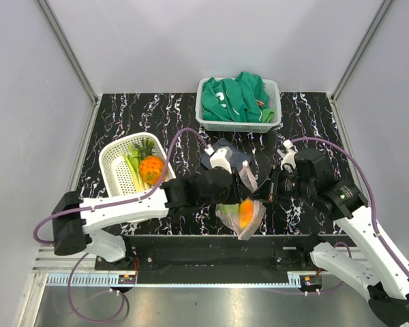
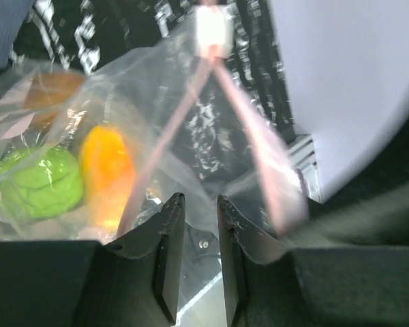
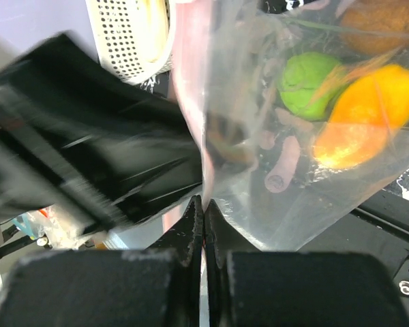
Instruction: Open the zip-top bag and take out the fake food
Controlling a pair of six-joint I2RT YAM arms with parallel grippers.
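- Two grippers meet at the zip-top bag (image 1: pixel 230 216), which sits between them near the front edge of the marbled black table (image 1: pixel 123 116).
- You'll see its long axis running far to near, with the zip end away from the arm bases.
- Your left gripper (image 2: pixel 200 204) has its jaws slightly parted, and clear film lies across the gap.
- Your right gripper (image 3: pixel 204 204) is pressed together, pinching the bag's thin edge.
- The pinkish zip strips (image 2: pixel 259 157) spread in a V from a white slider (image 2: pixel 213 30).
- Behind the crinkly clear plastic you can see a glossy orange piece (image 2: pixel 105 170) and a round green piece (image 2: pixel 41 180).
- The bumpy orange pineapple (image 1: pixel 150 168) and pale leek (image 1: pixel 133 167) lie in the white perforated basket (image 1: pixel 112 160) at the left.
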